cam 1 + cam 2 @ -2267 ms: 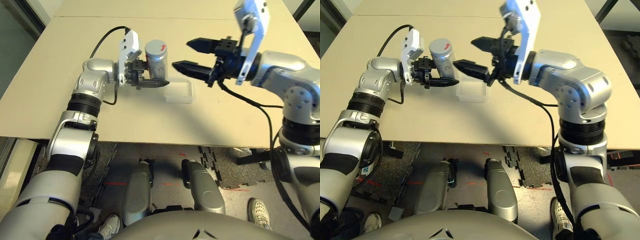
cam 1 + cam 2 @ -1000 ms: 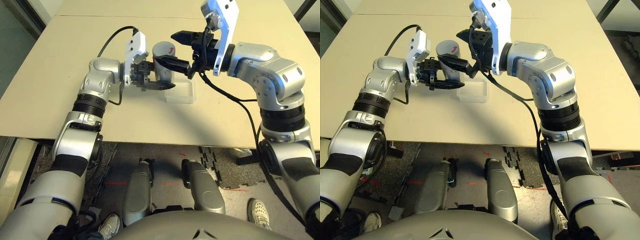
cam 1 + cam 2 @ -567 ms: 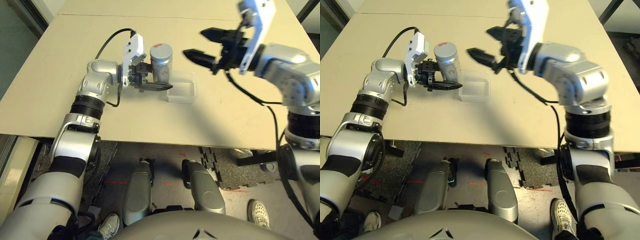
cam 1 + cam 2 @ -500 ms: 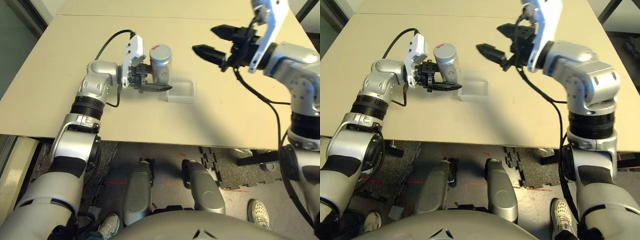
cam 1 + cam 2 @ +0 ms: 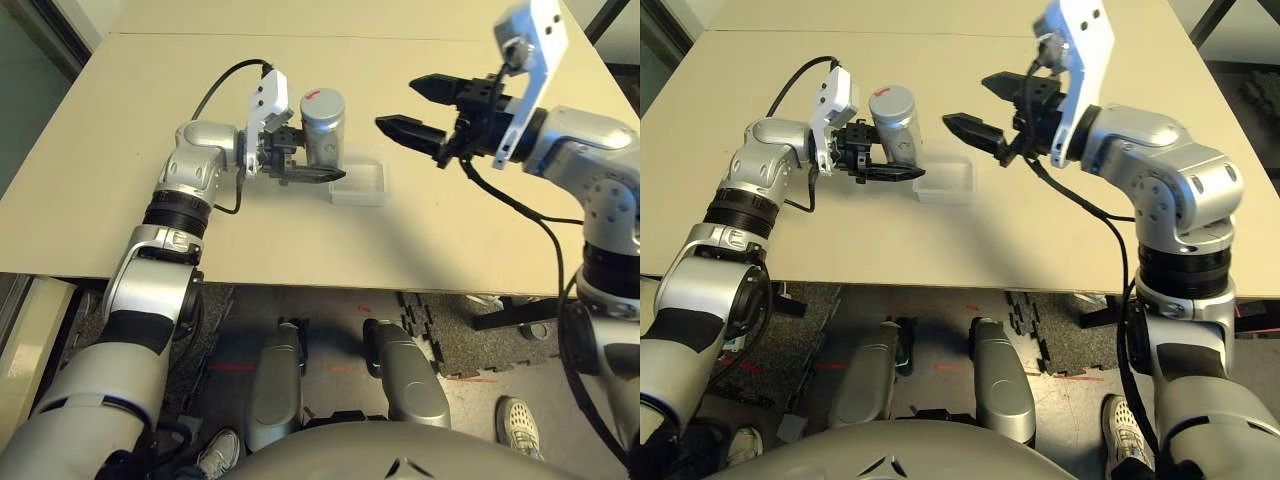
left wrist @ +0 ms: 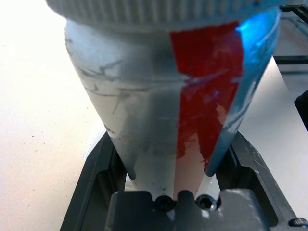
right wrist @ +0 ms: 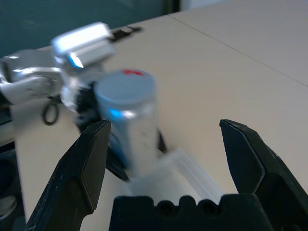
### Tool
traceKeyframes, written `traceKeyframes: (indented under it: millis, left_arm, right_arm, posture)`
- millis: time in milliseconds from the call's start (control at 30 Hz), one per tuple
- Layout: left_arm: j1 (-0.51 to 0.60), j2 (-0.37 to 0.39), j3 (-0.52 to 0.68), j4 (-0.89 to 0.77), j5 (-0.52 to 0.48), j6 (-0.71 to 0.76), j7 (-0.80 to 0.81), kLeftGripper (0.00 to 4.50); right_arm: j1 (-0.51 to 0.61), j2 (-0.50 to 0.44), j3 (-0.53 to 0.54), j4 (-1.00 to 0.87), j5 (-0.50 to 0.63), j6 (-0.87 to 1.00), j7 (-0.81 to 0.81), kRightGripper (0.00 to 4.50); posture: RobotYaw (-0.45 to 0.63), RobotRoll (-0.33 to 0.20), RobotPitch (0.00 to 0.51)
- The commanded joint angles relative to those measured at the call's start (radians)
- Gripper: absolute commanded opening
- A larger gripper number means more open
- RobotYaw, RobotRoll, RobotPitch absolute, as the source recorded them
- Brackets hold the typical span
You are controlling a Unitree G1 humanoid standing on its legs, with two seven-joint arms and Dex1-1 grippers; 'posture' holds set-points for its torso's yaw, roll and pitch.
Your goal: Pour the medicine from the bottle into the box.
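The box (image 5: 358, 184) sits on the worktop (image 5: 120, 150) ready for pills, the left pincer (image 5: 300, 158) pinches the upright bottle (image 5: 322, 127) just beside it, and the spread right pincer (image 5: 425, 108) waits above, maybe for the cap.

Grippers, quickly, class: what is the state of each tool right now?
Left tool: shut on the bottle, held upright beside the box.
Right tool: open, holding nothing, in the air.

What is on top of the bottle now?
A round grey cap with a red mark closes the bottle, which the left gripper holds upright. Its contents are hidden.
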Motion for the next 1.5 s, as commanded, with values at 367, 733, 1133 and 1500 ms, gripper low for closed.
traceKeyframes:
  millis: [367, 733, 1133, 1500]
  left_arm:
    - [0.005, -0.004, -0.017, -0.026, 0.017, 0.004, -0.026, 2.71]
    - [0.028, -0.009, -0.027, -0.075, 0.011, 0.025, -0.026, 2.71]
    - [0.012, -0.003, -0.026, -0.06, 0.014, 0.023, -0.027, 2.71]
    - [-0.014, -0.003, -0.019, -0.019, 0.022, 0.0, -0.027, 2.71]
  right_arm:
    - [-0.085, 0.068, 0.111, 0.071, -0.041, -0.061, 0.027, 4.5]
    - [-0.097, 0.087, 0.112, 0.128, -0.072, -0.098, 0.032, 4.5]
    - [-0.057, 0.071, 0.09, 0.103, -0.074, -0.092, 0.025, 4.5]
    - [0.012, -0.001, 0.029, 0.072, -0.07, -0.082, 0.015, 4.5]
  posture:
    - [-0.08, 0.0, 0.183]
    - [-0.07, 0.0, 0.183]
    - [-0.08, 0.0, 0.181]
    - [-0.08, 0.0, 0.175]
